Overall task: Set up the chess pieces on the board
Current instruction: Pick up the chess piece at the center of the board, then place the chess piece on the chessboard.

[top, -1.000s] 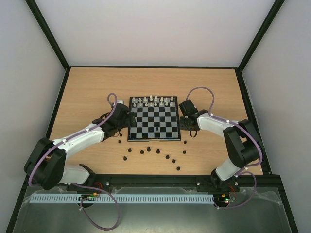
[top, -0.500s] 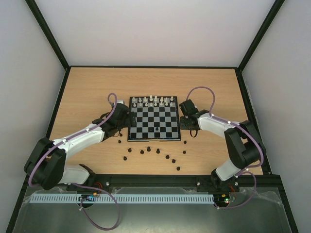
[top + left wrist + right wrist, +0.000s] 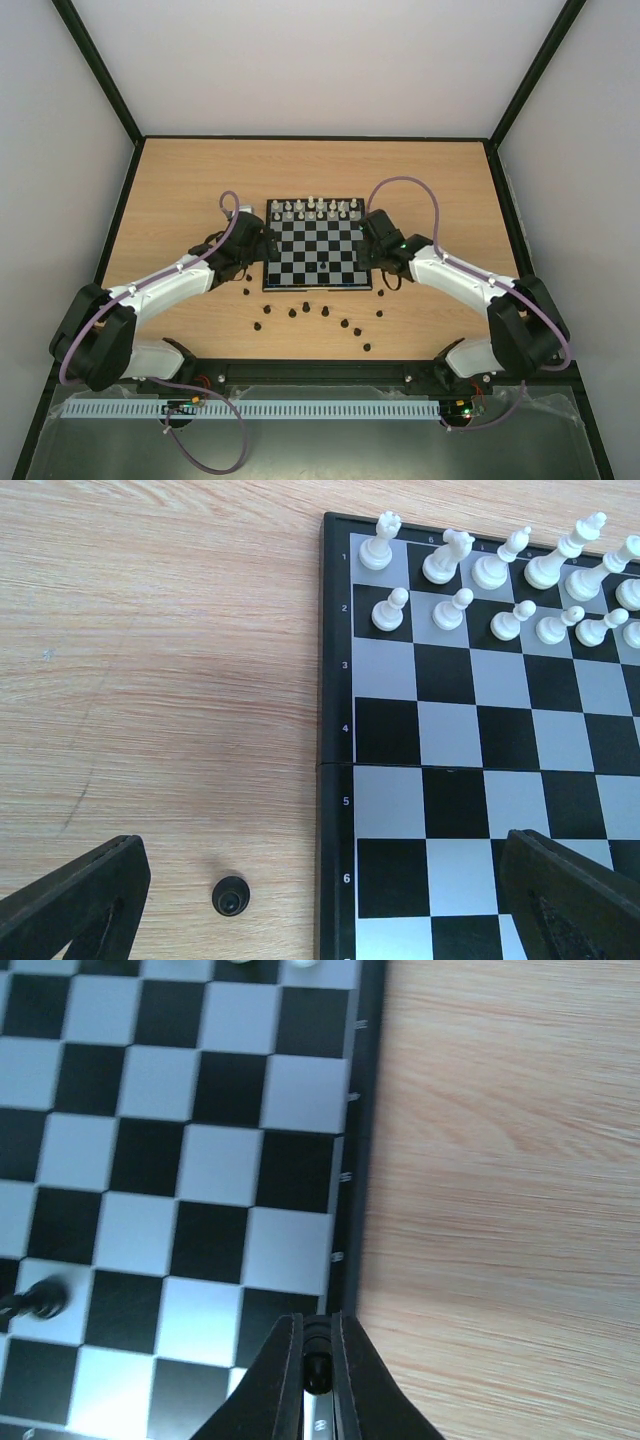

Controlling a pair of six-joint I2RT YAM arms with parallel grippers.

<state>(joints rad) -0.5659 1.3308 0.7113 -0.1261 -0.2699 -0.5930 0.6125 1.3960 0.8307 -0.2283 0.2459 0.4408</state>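
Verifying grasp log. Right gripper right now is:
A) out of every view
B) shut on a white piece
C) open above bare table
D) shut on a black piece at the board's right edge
D: the right wrist view shows the right gripper closed on a small black piece over the board, at its right border.

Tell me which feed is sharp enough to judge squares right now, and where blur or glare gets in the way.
Left wrist: sharp, white pieces crisp; only the fingers of the left end effector soft. Right wrist: smeared, pale glare on the board near the black piece in the right end effector. Top external: even light, loose pieces tiny.
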